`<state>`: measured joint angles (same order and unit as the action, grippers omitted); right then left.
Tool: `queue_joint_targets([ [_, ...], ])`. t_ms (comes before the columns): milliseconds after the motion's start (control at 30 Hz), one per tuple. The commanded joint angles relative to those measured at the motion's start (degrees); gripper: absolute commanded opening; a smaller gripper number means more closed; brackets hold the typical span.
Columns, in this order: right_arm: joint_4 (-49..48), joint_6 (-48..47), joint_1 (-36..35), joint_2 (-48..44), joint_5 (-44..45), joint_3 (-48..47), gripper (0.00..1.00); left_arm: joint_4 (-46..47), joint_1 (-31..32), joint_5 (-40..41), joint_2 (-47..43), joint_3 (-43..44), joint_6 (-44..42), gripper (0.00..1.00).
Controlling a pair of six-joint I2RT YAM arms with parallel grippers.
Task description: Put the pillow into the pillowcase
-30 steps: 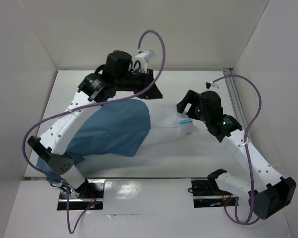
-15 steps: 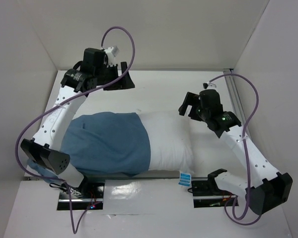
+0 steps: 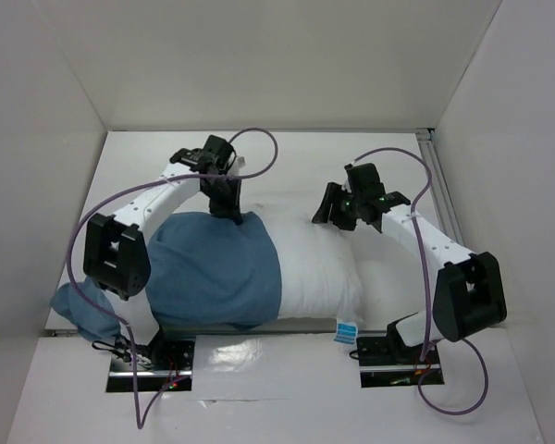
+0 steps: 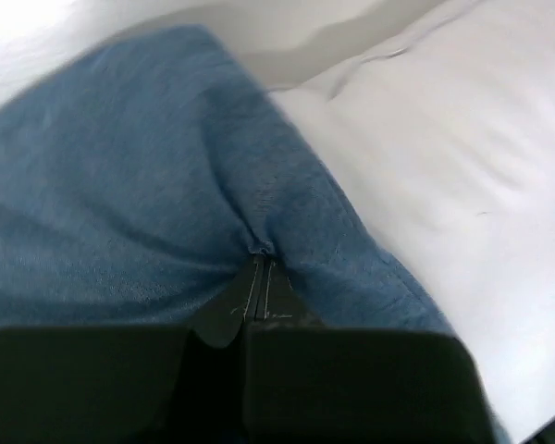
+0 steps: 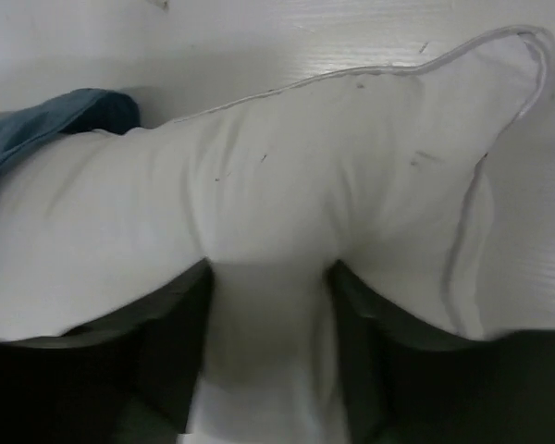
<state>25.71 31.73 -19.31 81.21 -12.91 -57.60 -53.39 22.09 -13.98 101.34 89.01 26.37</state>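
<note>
The white pillow lies across the middle of the table, its left half inside the dusty-blue pillowcase. My left gripper is at the case's far edge, near its mouth. In the left wrist view the left gripper is shut on a pinch of the blue pillowcase, with the bare pillow to its right. My right gripper sits on the pillow's far edge. In the right wrist view the right gripper squeezes a bulge of the pillow between its fingers.
A blue label hangs at the pillow's near right corner. A bunched end of the pillowcase droops at the table's near left edge. White walls enclose the table, and a metal rail runs along its right side.
Both arms have come down from a raised pose onto the pillow's far edge. The left gripper opened, then shut on the pillowcase hem. The right gripper has closed in on the pillow.
</note>
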Motion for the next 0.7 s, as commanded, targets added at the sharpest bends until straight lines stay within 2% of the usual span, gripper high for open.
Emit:
queue_joint_targets([
  [0, -6.80, 3.08, -0.29, 0.79, -6.52, 1.09, 0.49, 1.53, 1.29, -8.78, 2.27, 6.51, -0.97, 0.00],
  [33, -7.43, 3.08, -0.29, 0.79, -6.52, 0.39, 0.27, 1.53, 1.29, -8.79, 2.28, 8.53, -0.97, 0.00],
  [100, -7.43, 3.08, -0.29, 0.09, -5.90, -2.49, 0.10, 0.91, 1.29, -9.57, 3.68, 16.69, -0.44, 0.00],
  [167, -8.05, 1.59, -0.29, 0.09, -5.20, -4.87, 0.00, -0.66, 1.29, -12.11, 5.79, 26.50, -0.44, 0.00],
  [300, -13.30, 1.59, -0.29, -1.75, -5.73, -10.76, 0.00, -1.55, 2.60, -17.48, 9.40, 41.54, 1.84, 0.00],
  [400, -16.56, 1.59, -1.69, -3.59, -6.25, -11.57, 0.00, 0.03, 3.31, -20.72, 9.41, 48.60, 4.46, 0.00],
  [567, -21.49, -0.43, -6.95, -7.20, -3.45, -12.88, 0.00, 12.32, 3.84, -25.21, 4.66, 48.70, 9.39, 0.00],
  [667, -24.21, -1.49, -9.51, -10.10, 0.75, -10.79, 0.00, 12.96, 4.45, -25.92, 2.64, 48.71, 9.93, 0.00],
])
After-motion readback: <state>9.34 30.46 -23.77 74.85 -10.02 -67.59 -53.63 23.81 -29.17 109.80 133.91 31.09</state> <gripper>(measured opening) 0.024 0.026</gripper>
